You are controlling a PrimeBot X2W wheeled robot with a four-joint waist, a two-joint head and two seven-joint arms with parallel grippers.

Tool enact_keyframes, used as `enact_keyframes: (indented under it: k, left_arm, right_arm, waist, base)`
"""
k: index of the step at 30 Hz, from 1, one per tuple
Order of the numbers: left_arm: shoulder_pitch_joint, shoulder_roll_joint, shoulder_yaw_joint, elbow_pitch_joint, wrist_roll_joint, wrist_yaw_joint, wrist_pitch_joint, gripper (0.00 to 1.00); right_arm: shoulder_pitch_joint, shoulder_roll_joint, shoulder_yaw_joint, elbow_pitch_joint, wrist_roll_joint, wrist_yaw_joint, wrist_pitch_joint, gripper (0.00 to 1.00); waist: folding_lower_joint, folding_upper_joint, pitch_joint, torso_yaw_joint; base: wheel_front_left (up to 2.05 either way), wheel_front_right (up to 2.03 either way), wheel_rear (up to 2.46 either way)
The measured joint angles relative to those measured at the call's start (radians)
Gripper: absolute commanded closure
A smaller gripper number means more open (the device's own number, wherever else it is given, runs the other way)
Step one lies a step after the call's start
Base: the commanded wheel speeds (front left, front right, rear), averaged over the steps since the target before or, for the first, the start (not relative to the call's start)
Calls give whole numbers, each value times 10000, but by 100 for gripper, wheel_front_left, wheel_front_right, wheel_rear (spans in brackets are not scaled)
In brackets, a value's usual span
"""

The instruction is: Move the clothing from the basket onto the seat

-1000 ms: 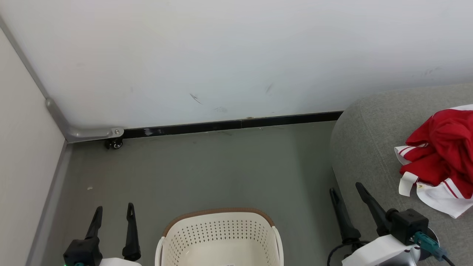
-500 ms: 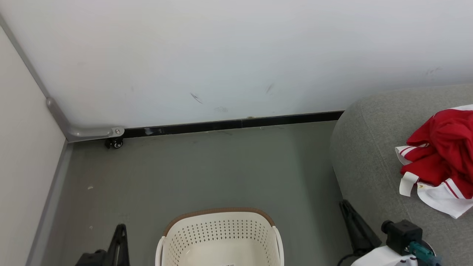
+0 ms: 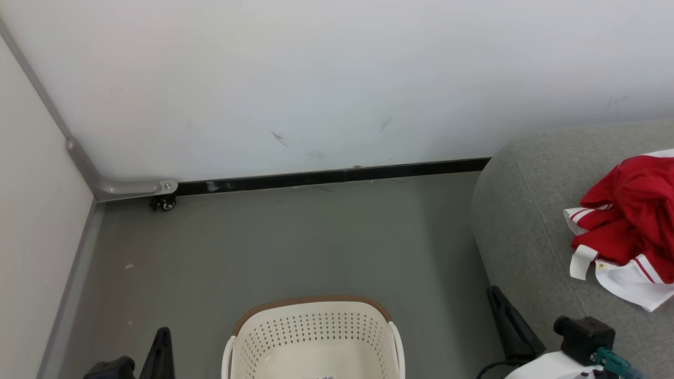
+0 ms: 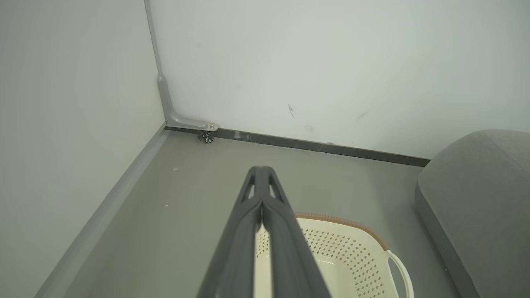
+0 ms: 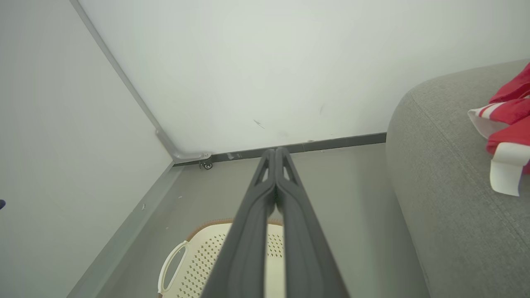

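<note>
Clothing (image 3: 626,221): red heap w/ white trim on the seat (image 3: 526,210), at 3 o'clock in head view. Basket (image 3: 313,308) stands on the floor (image 3: 316,237) at 6 o'clock. What shows of its inside is bare except a label (image 3: 326,377). Its near part is cut off, so can't confirm it's empty.

L gripper (image 3: 164,332) at 7 o'clock, fingers pressed together on nothing, left of the basket & apart from it. R gripper (image 3: 493,290) at 5 o'clock, also pressed together & empty, between basket and seat.

Step in hand, prob.: park the arms; job looks nearly or fully done. To do it well:
- Draw both arms straight back toward 6, no sideways sweep.
- Keep L tip off the basket, R tip off the seat's side fabric.
- Tilt head down & check the basket bottom before calling it finished.
- If a piece remains, spread the fingers before dipping in.
</note>
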Motion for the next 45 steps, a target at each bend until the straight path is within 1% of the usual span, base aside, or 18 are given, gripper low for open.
enact_keyframes:
  k: [8, 12, 20, 28, 33, 37, 39, 45]
  left_arm:
    - [-135, -113, 130, 10, -1124, -203, 362, 100]
    - [-162, -161, 238, 10, -1526, -353, 502, 100]
    - [-222, -221, 414, 10, -2399, -539, 754, 100]
    - [-351, -270, 610, -6, -3243, -853, 1028, 100]
    - [-357, -313, 721, -27, -3789, -978, 1189, 100]
    - [-362, -341, 811, -36, -4265, -1147, 1285, 100]
    - [-376, -366, 865, -44, -4452, -1154, 1367, 100]
    - [-514, -477, 968, -75, -5102, -1348, 1505, 100]
  right_arm:
    - [6, 4, -82, -82, 1283, 0, 2, 100]
    - [3, 6, -222, -84, 1843, 0, 33, 100]
    - [-8, 4, -359, -144, 2778, 0, 199, 100]
    - [-22, -31, -454, -234, 3793, 0, 313, 100]
    - [-35, -67, -566, -249, 4410, 0, 420, 100]
    - [-74, -104, -617, -251, 4909, 0, 523, 100]
    - [-81, -121, -633, -257, 5173, 0, 535, 100]
    - [-98, -161, -686, -257, 5908, 0, 623, 100]
  waist:
    - [5, 0, 19, 55]
    - [16, 0, 26, 93]
    - [68, 0, 26, 167]
    - [129, 0, -7, 218]
    - [158, 0, -31, 249]
    - [170, 0, -45, 273]
    - [173, 0, -50, 285]
    - [170, 0, -49, 319]
  base:
    - [0, 0, 0]
    - [0, 0, 0]
    - [0, 0, 0]
    - [0, 0, 0]
    - [0, 0, 0]
    - [0, 0, 0]
    - [0, 0, 0]
    - [0, 0, 0]
